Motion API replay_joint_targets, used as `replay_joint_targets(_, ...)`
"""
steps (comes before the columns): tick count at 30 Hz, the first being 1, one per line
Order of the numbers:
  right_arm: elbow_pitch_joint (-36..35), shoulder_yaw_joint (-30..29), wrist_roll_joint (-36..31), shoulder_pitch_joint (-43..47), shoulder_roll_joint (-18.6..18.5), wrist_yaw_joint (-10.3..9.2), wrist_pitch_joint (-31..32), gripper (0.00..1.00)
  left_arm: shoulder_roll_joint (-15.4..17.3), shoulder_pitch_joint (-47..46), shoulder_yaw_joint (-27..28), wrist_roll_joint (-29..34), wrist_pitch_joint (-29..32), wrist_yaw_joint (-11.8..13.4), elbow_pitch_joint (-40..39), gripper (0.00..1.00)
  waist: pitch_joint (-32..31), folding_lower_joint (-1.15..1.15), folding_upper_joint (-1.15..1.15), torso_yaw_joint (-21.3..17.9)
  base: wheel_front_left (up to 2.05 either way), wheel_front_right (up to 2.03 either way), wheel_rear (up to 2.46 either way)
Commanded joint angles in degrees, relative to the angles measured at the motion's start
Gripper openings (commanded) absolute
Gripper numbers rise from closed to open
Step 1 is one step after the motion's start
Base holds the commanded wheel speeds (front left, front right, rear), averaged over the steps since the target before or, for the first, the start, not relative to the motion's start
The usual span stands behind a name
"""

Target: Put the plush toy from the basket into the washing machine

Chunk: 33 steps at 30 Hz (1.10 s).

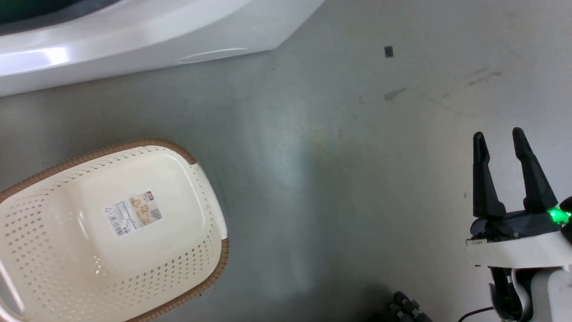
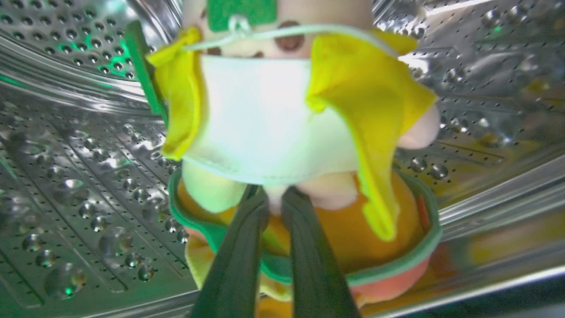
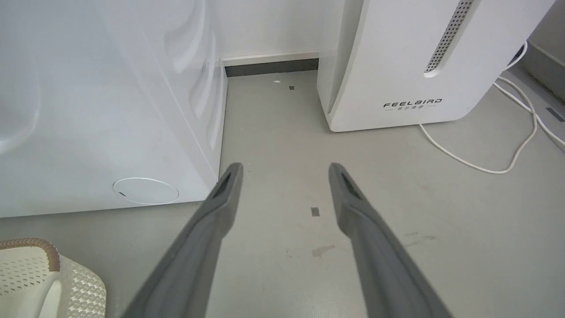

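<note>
Fingers of the left gripper are pressed nearly together, clamped on the lower part of one plush toy. The toy shows yellow, green and orange layers, pale pink parts, a piece of white cloth and a green tag. It is held inside the shiny perforated steel drum of the one washing machine, with drum wall all around it.

In the head view, the machine's white front lies at 11 o'clock. One oval cream basket with a brown woven-look rim sits at 8 o'clock, well apart from the machine. One barcode sticker is on its bare floor.

The right gripper is at 4 o'clock, its two dark fingers spread apart and holding nothing, above the floor.

The floor is smooth grey, with faint stains and one small dark square mark. In the right wrist view, one white appliance marked FEELBIRD stands at 1 o'clock against a white wall with dark skirting. One white cable loops on the floor at 3 o'clock.
</note>
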Motion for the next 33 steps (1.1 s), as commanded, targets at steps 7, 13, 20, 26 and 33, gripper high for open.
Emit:
replay_joint_targets(7, -0.4, 0.7, 1.0, -0.3, 0.0, -0.05, -0.3, 1.00, 2.0, -5.5, -2.5, 0.5, 2.8, -0.2, 6.3, 0.00, 2.3, -0.01, 0.00, -1.9, 0.00, 0.00, 0.00)
replay_joint_targets(13, -0.8, 1.4, 1.3, -0.7, 0.0, -0.05, -0.3, 1.00, 1.1, -7.5, -4.3, -1.3, 3.2, -0.2, 10.0, 0.00, 3.8, -0.01, 0.00, -2.2, 0.00, 0.00, 0.00)
replay_joint_targets(20, -1.3, 2.5, 1.6, -1.0, 0.0, -0.05, -0.3, 1.00, 0.3, -8.6, -7.2, -5.7, 4.2, -0.2, 12.1, 0.00, 5.1, -0.01, 0.00, -2.6, 0.00, 0.00, 0.00)
replay_joint_targets(26, -0.7, 1.9, 1.4, -1.0, 0.0, -0.05, -0.3, 1.00, 1.2, -8.5, -9.7, -7.6, 2.6, -0.2, 13.2, 1.00, 4.4, -0.01, 0.00, -2.2, 0.00, 0.00, 0.00)
replay_joint_targets(33, 0.1, 0.3, -0.7, -1.0, 0.0, -0.05, -0.3, 1.00, -0.4, -4.7, -11.9, -11.6, -3.8, -0.2, 14.7, 1.00, -1.6, -0.01, 0.00, 0.3, 0.00, 0.00, 0.00)
